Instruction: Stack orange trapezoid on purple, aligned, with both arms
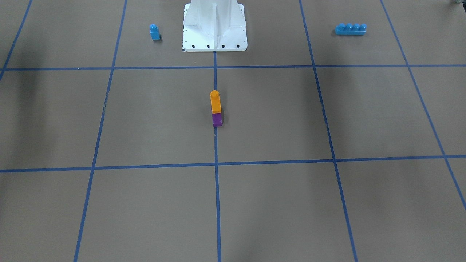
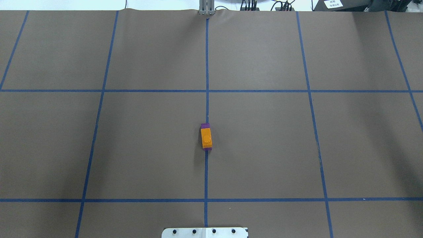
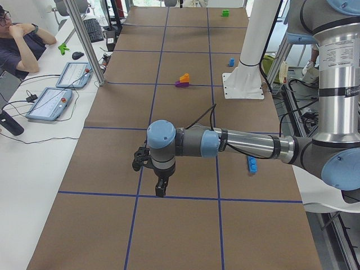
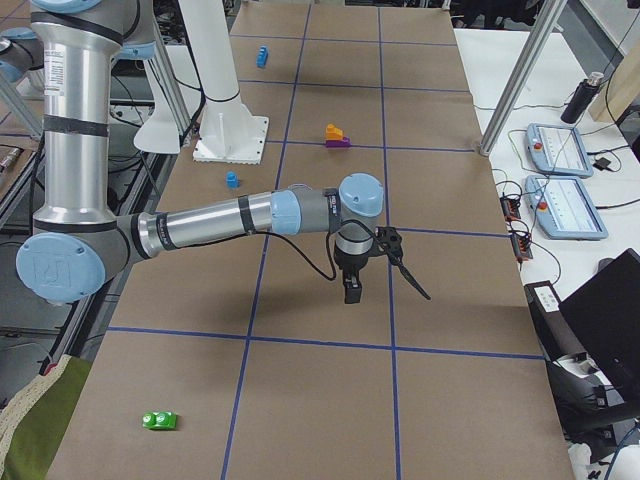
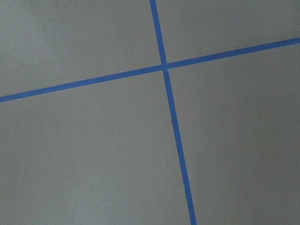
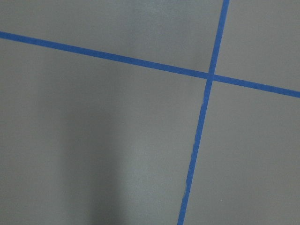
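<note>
— What's the biggest thing there?
— The table (image 2: 264, 148), brown, with a grid of blue tape (image 2: 207, 66). The white pedestal (image 1: 214, 25) stands at its edge, at 6 o'clock in the overhead view.
— And the arms?
— The left arm (image 3: 242, 143) and the right arm (image 4: 220, 215) each reach out high over opposite ends of the table, well apart from the blocks. The left gripper (image 3: 161, 188) and the right gripper (image 4: 351, 290) point down near tape lines. They show only from the sides, so I cannot tell how far their fingers are parted, but they hold nothing.
— Where are the blocks?
— Seen from the front, the long blue brick (image 1: 350, 29) lies at 2 o'clock from the table's middle. The orange block (image 2: 206, 138) sits on top of the purple block (image 1: 217, 119) at the middle, on the centre tape line. Overhead, purple slivers show at its 12 and 6 o'clock ends. From the front, the small blue block (image 1: 154, 32) stands at 11 o'clock from that pair.
</note>
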